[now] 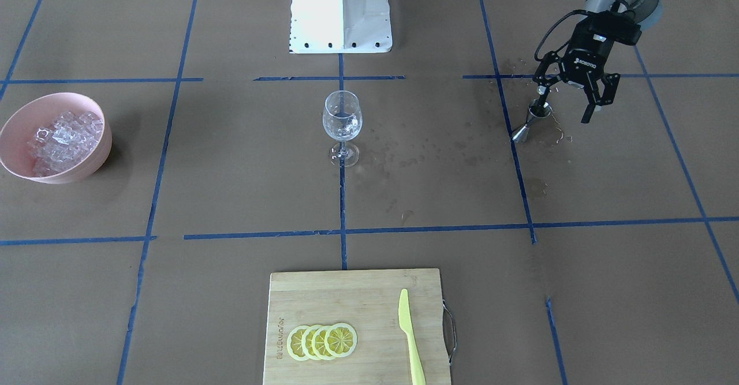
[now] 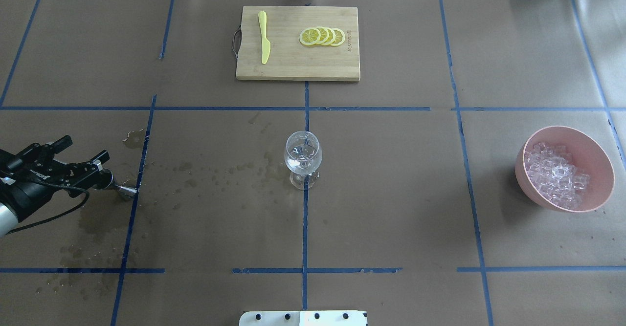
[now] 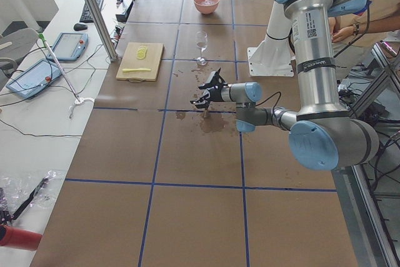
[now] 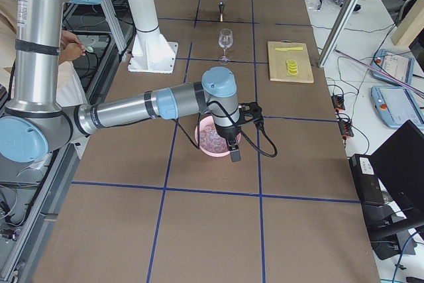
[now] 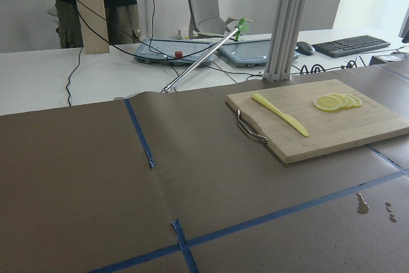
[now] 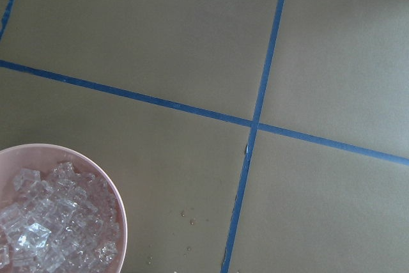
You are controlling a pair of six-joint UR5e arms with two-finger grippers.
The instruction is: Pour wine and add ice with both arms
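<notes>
Seen from overhead, with the wine glass point(image 2: 302, 157) as the centre of the dial, a paper-covered table point(image 2: 391, 208) gridded in blue tape hosts a two-armed drinks service that looks roughly half done. The left arm point(image 3: 315, 73) reaches in at 9 o'clock. Its left gripper point(image 1: 566, 105) is spread wide and holds nothing, with one finger just beside the rim of a small metal cup point(image 1: 526, 128); whether it touches cannot be told. The cup stands on the paper among wet stains point(image 2: 215, 179) that trail toward the centre. The right arm point(image 4: 132, 114) stretches out to 3 o'clock, where the right gripper point(image 4: 233, 150) hangs near the edge of the pink bowl point(image 2: 587, 145). Only the side camera catches it, and it is spread wide. At 12 o'clock lies a wooden cutting board point(image 2: 293, 67) carrying a yellow knife point(image 2: 264, 37) and a fan of lemon slices point(image 2: 323, 36). The bowl is heaped with the ice point(image 2: 557, 177), well apart from the glass. The glass stands upright on the middle tape line with something clear glinting low inside, and the pictures do not settle whether it is liquid or cubes. On this evidence the pour appears finished, with the cup set down and released. Moving the ice looks largely or wholly undone, and the right arm seems placed to begin it.
</notes>
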